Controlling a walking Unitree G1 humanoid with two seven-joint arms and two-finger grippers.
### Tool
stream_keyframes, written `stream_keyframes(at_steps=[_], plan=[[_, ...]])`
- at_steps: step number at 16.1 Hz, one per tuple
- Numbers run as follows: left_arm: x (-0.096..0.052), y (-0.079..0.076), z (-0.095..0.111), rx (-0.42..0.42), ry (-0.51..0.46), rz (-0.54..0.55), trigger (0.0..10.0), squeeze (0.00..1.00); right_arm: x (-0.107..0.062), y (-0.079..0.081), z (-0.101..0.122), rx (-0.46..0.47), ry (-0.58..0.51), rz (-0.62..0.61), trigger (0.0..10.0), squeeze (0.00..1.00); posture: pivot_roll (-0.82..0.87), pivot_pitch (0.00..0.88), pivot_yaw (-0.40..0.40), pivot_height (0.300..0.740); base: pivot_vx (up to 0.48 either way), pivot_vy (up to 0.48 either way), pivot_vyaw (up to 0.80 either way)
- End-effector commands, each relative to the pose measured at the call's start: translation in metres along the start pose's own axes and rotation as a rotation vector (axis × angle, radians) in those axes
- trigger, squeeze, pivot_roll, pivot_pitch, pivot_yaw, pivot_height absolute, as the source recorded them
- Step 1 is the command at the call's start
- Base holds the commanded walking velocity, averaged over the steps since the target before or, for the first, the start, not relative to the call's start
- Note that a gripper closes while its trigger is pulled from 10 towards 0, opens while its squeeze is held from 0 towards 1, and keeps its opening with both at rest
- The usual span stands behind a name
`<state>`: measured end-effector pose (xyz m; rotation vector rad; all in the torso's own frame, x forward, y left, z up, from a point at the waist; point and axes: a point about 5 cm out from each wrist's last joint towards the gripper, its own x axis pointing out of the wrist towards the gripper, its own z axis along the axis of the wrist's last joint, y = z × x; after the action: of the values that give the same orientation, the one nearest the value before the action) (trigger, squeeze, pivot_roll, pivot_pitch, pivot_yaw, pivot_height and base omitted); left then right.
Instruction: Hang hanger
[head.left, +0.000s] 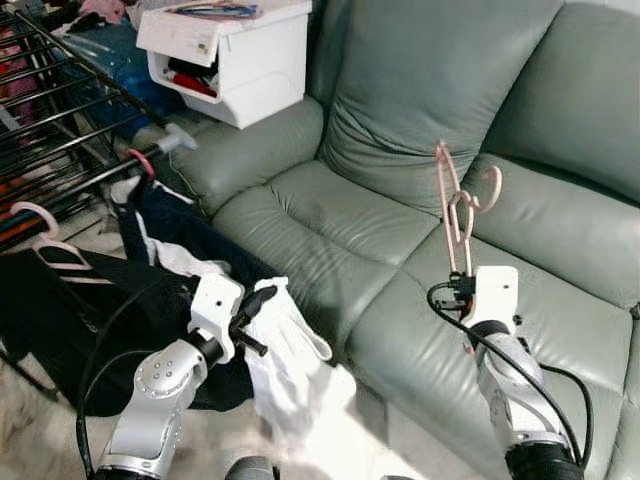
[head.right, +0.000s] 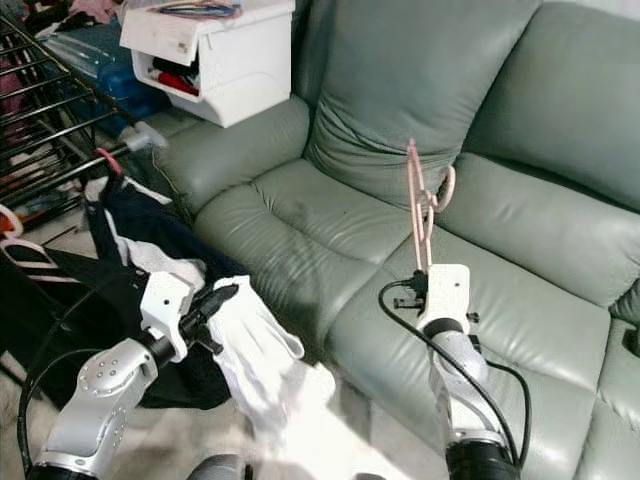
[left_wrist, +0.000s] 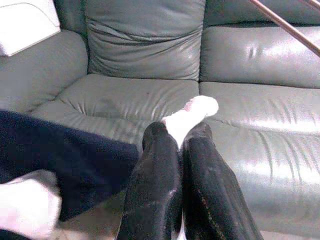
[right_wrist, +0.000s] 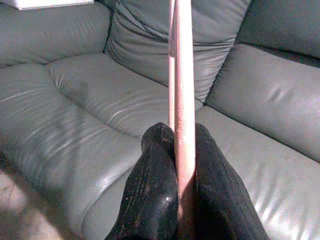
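Note:
A pink plastic hanger (head.left: 455, 205) stands upright over the grey-green sofa seat, held from below by my right gripper (right_wrist: 176, 137), which is shut on its bar. My left gripper (left_wrist: 175, 135) is shut on a white garment (head.left: 285, 345) that droops from its fingers over the sofa's front edge. The black drying rack (head.left: 60, 120) stands at the far left with another pink hanger (head.left: 45, 235) and dark clothes (head.left: 150, 270) on it.
A green-grey leather sofa (head.left: 420, 120) spans the view ahead. A white storage box (head.left: 235, 55) with clutter sits on the sofa's left arm. Dark and white clothes pile between the rack and the sofa. Pale floor lies below.

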<state>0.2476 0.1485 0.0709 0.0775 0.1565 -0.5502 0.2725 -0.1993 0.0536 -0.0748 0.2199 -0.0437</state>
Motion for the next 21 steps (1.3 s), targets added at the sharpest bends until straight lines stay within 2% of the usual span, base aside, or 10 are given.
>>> stream_keyframes(at_steps=[1,5,6,12,14,15,17,18,19,21], plan=[[0.0,0.005,0.012,0.044,-0.038,0.002,10.0,0.0,0.003,0.004,0.003,-0.011,-0.008,0.01,10.0,0.0,0.0,0.0,0.019,0.74,0.0,0.48,-0.8],[0.001,0.003,0.011,0.052,-0.032,-0.004,10.0,0.0,0.005,0.005,0.004,-0.003,-0.014,0.009,10.0,0.0,0.0,0.0,0.016,0.74,0.0,0.472,-0.79],[0.001,0.004,0.012,0.075,-0.037,0.011,10.0,0.0,0.005,0.005,0.004,-0.003,-0.014,0.009,10.0,0.0,0.0,0.0,0.016,0.74,0.0,0.0,-0.67],[0.001,0.003,0.011,0.057,-0.03,0.007,10.0,0.0,0.005,0.005,0.0,-0.01,-0.004,0.008,10.0,0.0,0.0,0.0,0.011,0.74,0.0,0.0,-0.07],[0.001,0.004,0.013,0.094,-0.036,0.008,10.0,0.0,0.004,0.005,-0.001,-0.011,-0.002,0.01,10.0,0.0,0.01,0.0,0.006,0.74,0.0,0.0,0.0],[0.001,0.006,0.015,0.151,-0.038,0.003,10.0,0.0,0.004,0.005,-0.001,-0.011,0.002,0.014,10.0,0.0,0.01,0.0,0.005,0.74,0.0,0.0,0.0],[0.0,0.015,0.018,0.251,-0.032,0.009,10.0,0.0,0.002,0.007,-0.006,-0.018,0.041,0.075,10.0,0.0,0.01,0.0,0.005,0.74,0.0,0.0,0.0],[0.002,0.025,0.021,0.3,-0.029,0.042,10.0,0.0,0.0,0.014,-0.013,-0.071,0.089,0.205,10.0,0.0,0.01,0.0,0.003,0.74,0.0,0.0,0.0],[0.005,0.042,0.027,0.398,-0.017,0.114,10.0,0.0,-0.003,0.013,-0.016,-0.172,0.11,0.309,10.0,0.0,0.01,0.0,0.005,0.74,0.0,0.0,0.0],[0.009,0.059,0.033,0.424,-0.012,0.182,10.0,0.0,-0.004,0.008,-0.019,-0.19,0.166,0.389,10.0,0.0,0.01,0.0,0.004,0.74,0.0,0.0,0.0]])
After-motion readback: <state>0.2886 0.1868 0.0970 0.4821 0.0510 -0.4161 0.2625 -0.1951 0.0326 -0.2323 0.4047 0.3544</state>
